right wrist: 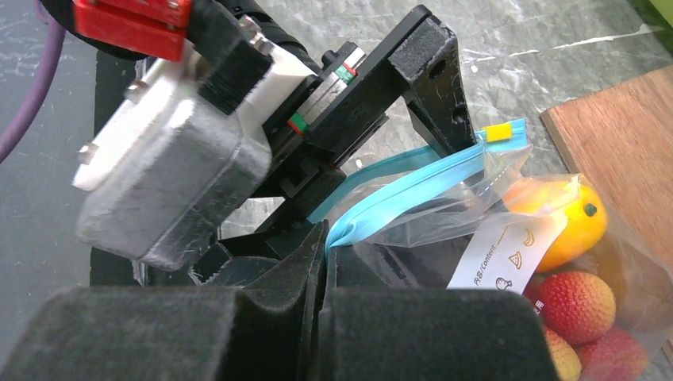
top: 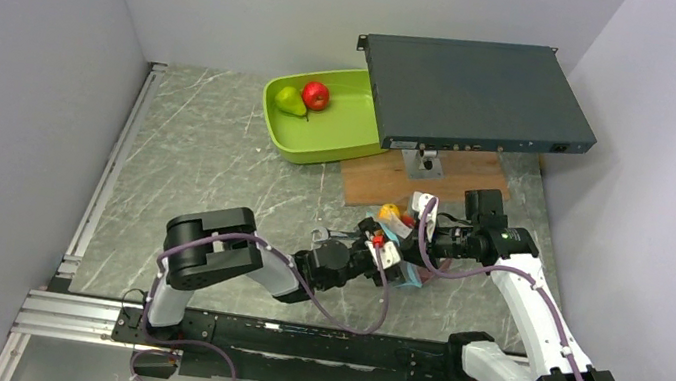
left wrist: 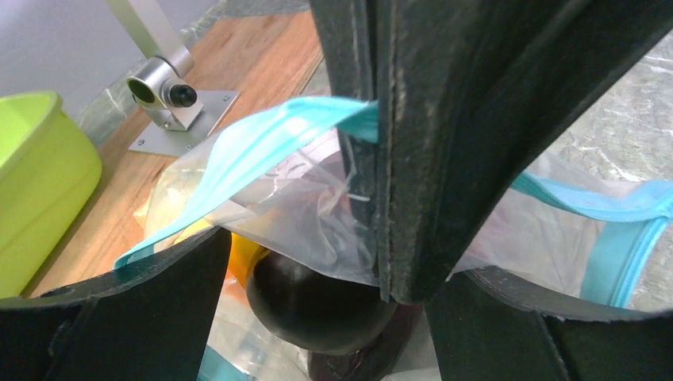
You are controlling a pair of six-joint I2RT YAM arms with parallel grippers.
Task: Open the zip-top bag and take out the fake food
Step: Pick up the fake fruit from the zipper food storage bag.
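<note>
The right jaws are closed tight, and pinched between their pads (right wrist: 238, 317) is the blue zip strip (right wrist: 413, 186) of the zip-top bag (right wrist: 476, 214). The strip runs up and away from that pinch to a small yellow tab (right wrist: 498, 131) at its far end. The bag itself fans out just past the tips of the right jaws.

The left jaws stand wide apart and hold nothing that we can make out. From the right wrist, one of their black fingers (right wrist: 432, 71) reaches down to the zip strip, just beyond the right jaws' pinch point. From the left wrist, the shut right jaws stand upright in mid view with the strip (left wrist: 238, 151) meeting their side. The two fingers of the left jaws lie low, one at each side, with clear plastic (left wrist: 294, 190) bulging in the gap between them. We cannot tell whether either finger is inside the bag's mouth or only against it.

The fake food (top: 390, 210) is inside the bag. An orange-yellow mango (right wrist: 567, 222) and red, bumpy pieces (right wrist: 575, 305) lie beyond the right jaws beside a white label (right wrist: 508, 254). A dark plum (left wrist: 317, 305) sits right below the gap of the left jaws.

From above, the two sets of jaws meet over the desk (top: 197, 159) with the bag (top: 401, 251) between them. Well beyond both, a green pear (top: 290, 100) and a red apple (top: 316, 95) lie in a lime-green tray (top: 321, 143), next to a wooden board (top: 386, 183) and a dark flat box (top: 475, 95).
</note>
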